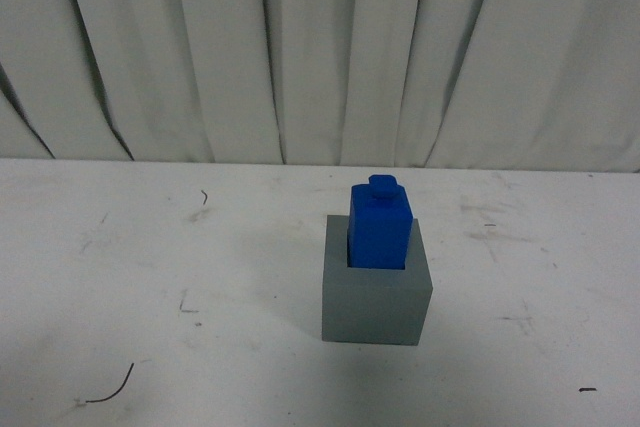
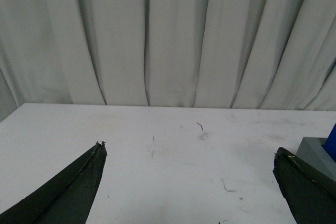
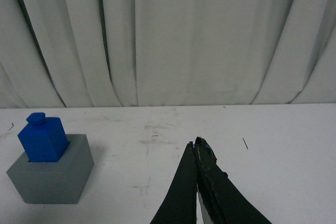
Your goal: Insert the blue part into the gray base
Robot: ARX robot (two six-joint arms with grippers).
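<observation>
The blue part (image 1: 380, 228) stands upright in the square recess of the gray base (image 1: 376, 297), its lower portion sunk into the cube and its small square knob on top. The gray base rests on the white worktop (image 1: 150, 267), in front of a pleated pale curtain (image 1: 320, 47).

Neither hand appears in the front view. In the left wrist view, the left hand (image 2: 189, 153) is spread wide, its two dark fingers (image 2: 73, 182) far apart with bare worktop between them; it grips nothing. The gray base (image 2: 315, 153) and a sliver of the blue part (image 2: 332, 142) sit just beyond one fingertip, outside the gap, at the frame's edge.

In the right wrist view, the right hand (image 3: 196, 142) is clenched, its dark fingers (image 3: 184, 187) pressed together with nothing between them. The gray base (image 3: 52, 174) with the blue part (image 3: 43, 140) seated in it lies well apart from this hand, off to one side and untouched. Dark scuffs and a short dark thread (image 1: 110, 389) mark the worktop.
</observation>
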